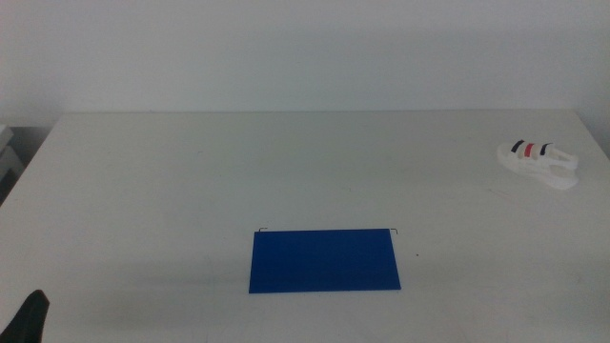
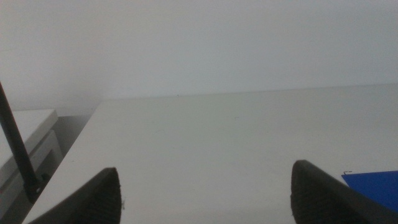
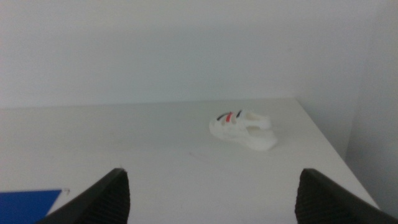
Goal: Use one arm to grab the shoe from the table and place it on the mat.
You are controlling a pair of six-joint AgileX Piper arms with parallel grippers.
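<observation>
Since neither arm is anywhere near the shoe (image 1: 539, 163), I'd call this the very start: nothing grabbed, nothing placed, the left arm just waiting at the near edge of the bench (image 1: 191, 181), the right one starting to move. The shoe sits upright on its sole way over at the far right side of the bench, close to the right edge, with its black, red and grey straps facing up. The mat (image 1: 324, 259) lies flat near the middle front, well apart from the shoe and with nothing on it. The right claw (image 3: 211, 202) has its 2 dark jaws spread wide and empty, and its wrist view looks straight across at the shoe, with a corner of the mat off to the side. The left claw (image 2: 205, 199) is also wide and holding nothing; in the middle view only a dark bit of it pokes up at the bottom left corner. My guess is the right arm is the obvious pick (it's on the shoe's side, the left would have to cross the whole bench). Next move as I see it: right arm reaches forward and out to the shoe, lines the jaws across its narrow width, drops down and closes, then carries it in toward the mat.
</observation>
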